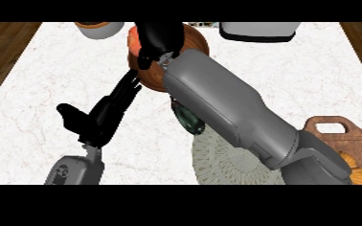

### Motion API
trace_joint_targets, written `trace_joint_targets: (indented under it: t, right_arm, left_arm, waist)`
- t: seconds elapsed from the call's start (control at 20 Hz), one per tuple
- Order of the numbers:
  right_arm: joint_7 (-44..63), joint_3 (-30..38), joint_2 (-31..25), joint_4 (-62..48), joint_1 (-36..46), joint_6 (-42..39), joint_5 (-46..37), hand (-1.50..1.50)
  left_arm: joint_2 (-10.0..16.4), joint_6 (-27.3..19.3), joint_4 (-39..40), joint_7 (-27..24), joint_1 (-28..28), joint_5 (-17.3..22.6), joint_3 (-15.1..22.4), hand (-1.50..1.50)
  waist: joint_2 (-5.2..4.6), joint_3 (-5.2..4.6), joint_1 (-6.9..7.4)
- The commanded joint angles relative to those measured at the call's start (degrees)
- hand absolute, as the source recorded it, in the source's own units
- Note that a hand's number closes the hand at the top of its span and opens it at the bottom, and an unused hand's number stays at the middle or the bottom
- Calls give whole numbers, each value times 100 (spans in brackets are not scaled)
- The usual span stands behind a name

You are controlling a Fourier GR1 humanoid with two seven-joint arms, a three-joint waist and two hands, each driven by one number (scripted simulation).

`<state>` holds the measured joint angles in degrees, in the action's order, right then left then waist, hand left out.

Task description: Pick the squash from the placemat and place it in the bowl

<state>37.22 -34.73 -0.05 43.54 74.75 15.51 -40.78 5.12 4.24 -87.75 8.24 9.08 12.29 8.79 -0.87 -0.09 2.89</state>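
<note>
My right hand (158, 39) hangs over the brown wooden bowl (194, 42) at the counter's far middle, fingers curled downward. An orange squash (132, 39) shows at the hand's left side, over the bowl's left rim, mostly hidden by the hand that holds it. The grey-green lace placemat (222, 160) lies near the front, partly under my right forearm. A dark green object (188, 118) lies at the placemat's far left edge, beneath the forearm. My left hand (99, 117) rests open at the front left, fingers straight and pointing toward the bowl.
A pale cup or pot (99, 29) stands at the back left. A white and black appliance (257, 31) sits at the back right. A wooden cutting board (332, 129) with an orange item (351, 161) lies at the right edge. Wooden floor borders both sides.
</note>
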Motion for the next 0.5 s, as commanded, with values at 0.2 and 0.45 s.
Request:
trace_joint_targets:
  t: [0.2, 0.45]
  right_arm:
    - [-438, 235, 5, -1878, 91, 53, 356, 150]
    - [-921, 800, 5, -2428, 177, 326, 782, -150]
  left_arm:
    - [-27, 26, -28, 110, 184, -114, 124, 0]
    - [27, 165, -133, 178, 179, 39, 64, 0]
  waist:
    - [-87, -3, 219]
    - [-144, 2, 352]
